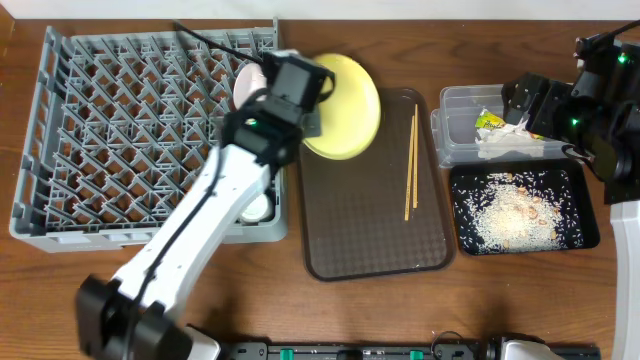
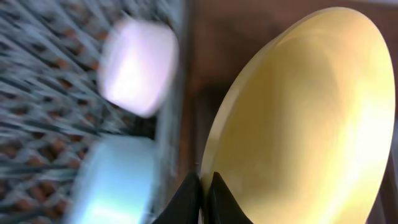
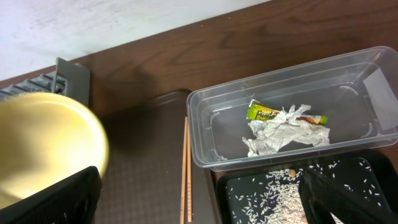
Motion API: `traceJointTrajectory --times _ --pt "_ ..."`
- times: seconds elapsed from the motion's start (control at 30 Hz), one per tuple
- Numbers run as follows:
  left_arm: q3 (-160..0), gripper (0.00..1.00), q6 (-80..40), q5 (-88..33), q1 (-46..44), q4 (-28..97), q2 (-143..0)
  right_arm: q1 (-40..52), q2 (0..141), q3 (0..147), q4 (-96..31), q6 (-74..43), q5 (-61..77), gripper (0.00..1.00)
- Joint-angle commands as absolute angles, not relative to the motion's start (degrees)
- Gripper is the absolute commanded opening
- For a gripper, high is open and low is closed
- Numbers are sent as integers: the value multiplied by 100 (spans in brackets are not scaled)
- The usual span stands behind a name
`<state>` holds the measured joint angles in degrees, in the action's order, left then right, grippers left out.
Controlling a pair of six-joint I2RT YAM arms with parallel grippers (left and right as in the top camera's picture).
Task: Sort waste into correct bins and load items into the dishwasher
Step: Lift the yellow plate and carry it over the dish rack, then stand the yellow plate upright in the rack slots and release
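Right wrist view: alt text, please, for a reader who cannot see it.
A clear plastic tub holds a yellow-green snack wrapper and crumpled white paper. Below it, a black tray is scattered with rice; to the left are two wooden chopsticks, then a yellow plate.

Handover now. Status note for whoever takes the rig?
Left gripper: jaws shut on the yellow plate at its rim, beside the dish rack. Right gripper: open, empty, by the clear tub.
Done: wrapper and crumpled paper in the tub; rice in the black tray; light blue bowl and two white dishes in the rack.
To do: rack the plate, then the chopsticks on the brown tray.
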<state>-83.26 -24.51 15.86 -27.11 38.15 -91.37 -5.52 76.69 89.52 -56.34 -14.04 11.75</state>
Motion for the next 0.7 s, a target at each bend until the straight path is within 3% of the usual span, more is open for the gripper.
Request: traceJointTrajectory --times 0.0,0.2,0.37,0.67 --pt "-8353 7 -2005 2047 -2248 3809 -8626 -593 7695 8986 -5645 -1455 1140 99" --pt "-8353 8 -1105 2349 -1208 3739 -8219 -593 7695 8986 -5645 -1455 1138 99" --pt "-8353 7 357 2412 -478 3153 -8366 -593 7695 8986 -5645 -1455 1140 99" --pt "-8353 7 1844 2410 102 2220 -8914 -593 7695 8986 -5645 -1455 1140 99"
